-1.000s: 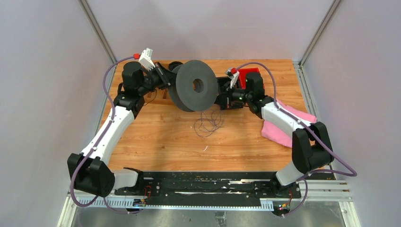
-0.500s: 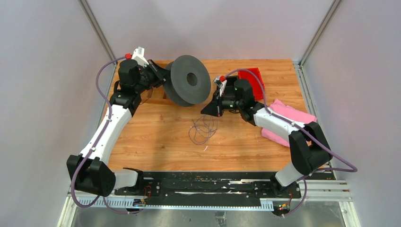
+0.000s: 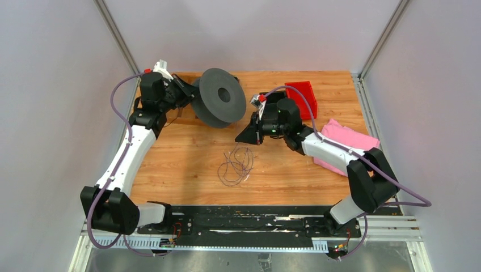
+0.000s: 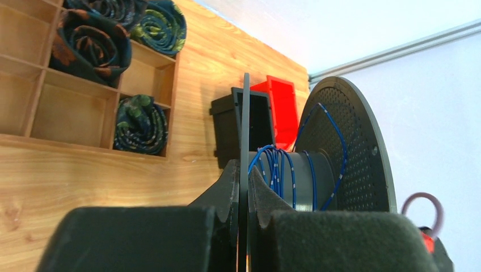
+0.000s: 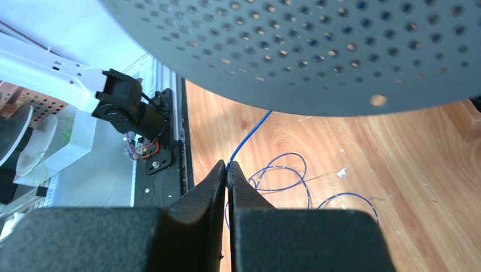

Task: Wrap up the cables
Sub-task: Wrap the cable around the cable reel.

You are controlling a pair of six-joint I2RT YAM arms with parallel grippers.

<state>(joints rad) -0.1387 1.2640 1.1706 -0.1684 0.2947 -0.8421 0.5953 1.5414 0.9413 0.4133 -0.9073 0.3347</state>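
Because the wire has to go on under a little tension, the two arms have split the work. The left jaws are pressed tight on the thin rim of the near flange of the grey spool (image 3: 218, 105), holding it tilted over the far left of the counter (image 3: 187, 170). The right jaws are pinched shut on the blue cable (image 5: 248, 131) just below the spool's perforated face. From that pinch the strand runs up to the flange edge. A few turns already sit on the hub (image 4: 317, 175), and the rest lies in a loose tangle (image 3: 235, 165) on the wood near the middle. To my eye the wrapping is barely begun.

There is open board all around the tangle. The red bin (image 3: 300, 93) and pink cloth (image 3: 349, 141) lie off to the right. The wooden tray (image 4: 85, 85) of rolled fabric sits by the spool, close enough to mind when the spool turns.
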